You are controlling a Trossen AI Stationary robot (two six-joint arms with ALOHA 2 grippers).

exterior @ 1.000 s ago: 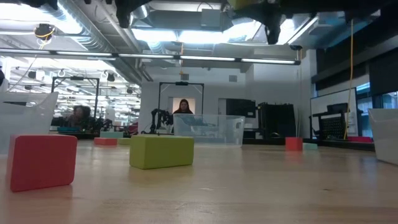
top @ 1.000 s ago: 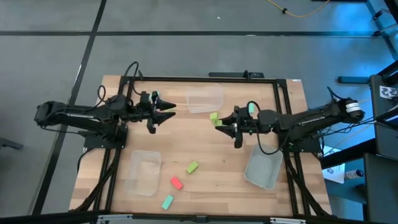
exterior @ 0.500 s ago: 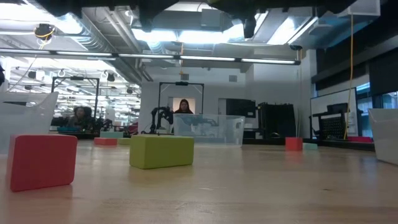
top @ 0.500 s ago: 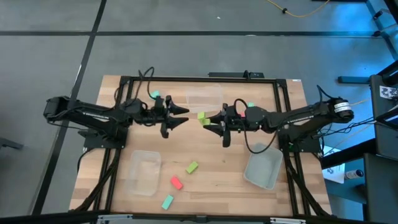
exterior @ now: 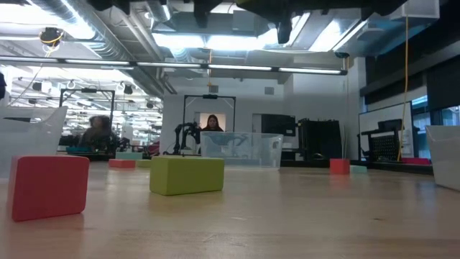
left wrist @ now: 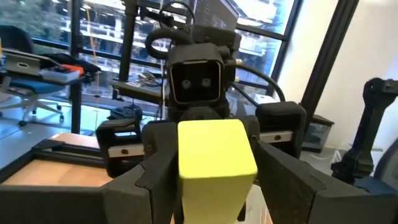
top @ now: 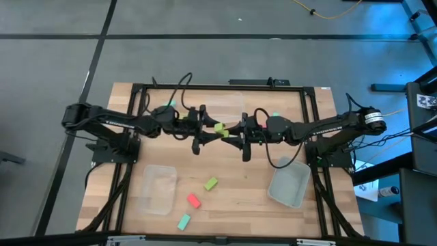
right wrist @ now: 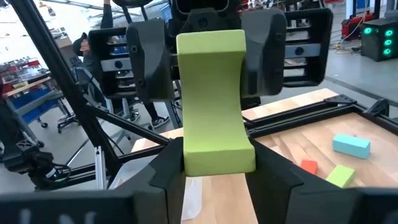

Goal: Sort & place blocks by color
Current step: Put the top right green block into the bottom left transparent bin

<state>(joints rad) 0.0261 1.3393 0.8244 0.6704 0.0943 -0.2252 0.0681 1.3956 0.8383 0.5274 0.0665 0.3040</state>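
– Worktop (top: 232, 171) first: why was so little going on down there?
– Because the work was up in the air. Both arms reached in over the middle from opposite sides and met nose to nose, which read as a handover rather than a pick or a drop.
– And the tubs?
– One clear tub (top: 157, 190) sat at the front left, another (top: 287, 186) at the front right, a third (top: 225, 106) at the back. They looked like the colour bins, set apart so each arm could serve its own side.
– So who had the block?
– The right end effector (top: 234, 132) was clamped narrow on one end of the lime block (top: 220, 128), holding it out level above the worktop. The left end effector (top: 207, 130) stood wide, its fingers to either side of the free end; I judged it had not closed on it.
– Why pass it at all?
– My guess: the lime tub lay on the left arm's side.
– What else waited?
– Three loose ones near the front, between the two tubs: a green block (top: 211, 183), a red block (top: 194, 200) and a teal block (top: 184, 221), apart from one another.
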